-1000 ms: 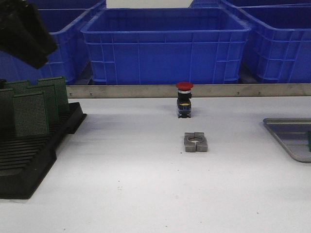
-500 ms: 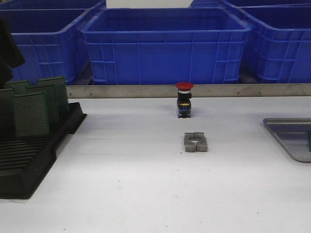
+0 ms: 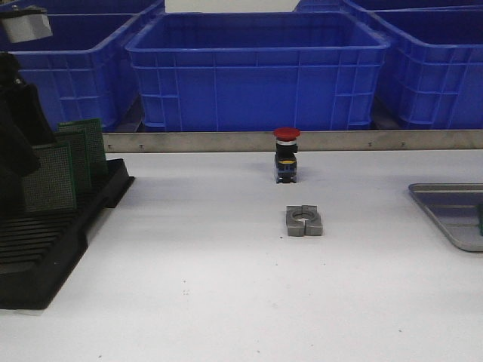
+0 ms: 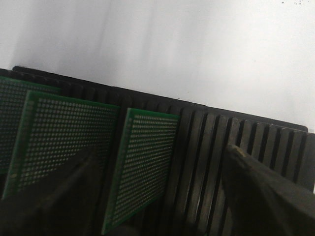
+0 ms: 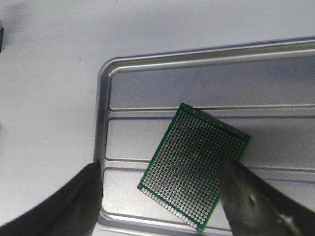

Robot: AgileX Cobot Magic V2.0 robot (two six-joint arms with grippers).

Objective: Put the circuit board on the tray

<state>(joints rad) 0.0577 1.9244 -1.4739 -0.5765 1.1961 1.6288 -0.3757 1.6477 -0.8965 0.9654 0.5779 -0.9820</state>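
At the left edge of the white table (image 3: 226,286) stands the black slotted rack (image 3: 45,249), with several green circuit boards upright in its slots; the left arm (image 3: 15,136) hangs over its far end. Across at the right edge lies the tray (image 3: 445,211), only partly in the front view, and the two are well apart, with a red-capped push button (image 3: 287,154) and a grey split clamp (image 3: 304,220) on the bare middle of the table between them.

From the left wrist camera, the left gripper (image 4: 162,196) is spread wide and straddles the nearest board (image 4: 145,167) in the row, one finger on each side and neither touching it. That board stands on edge, its faces turned along the row of slots, its long axis running up out of the rack. My reading is that the left arm is plainly the nearer one for this pick, and the jaws need to come down and close across the board's thin faces.

Over the tray (image 5: 197,83), the right gripper (image 5: 162,196) is also spread and holds nothing. Below it a placed board (image 5: 194,164) lies flat on the ridged bottom, skewed diagonally to the rim.
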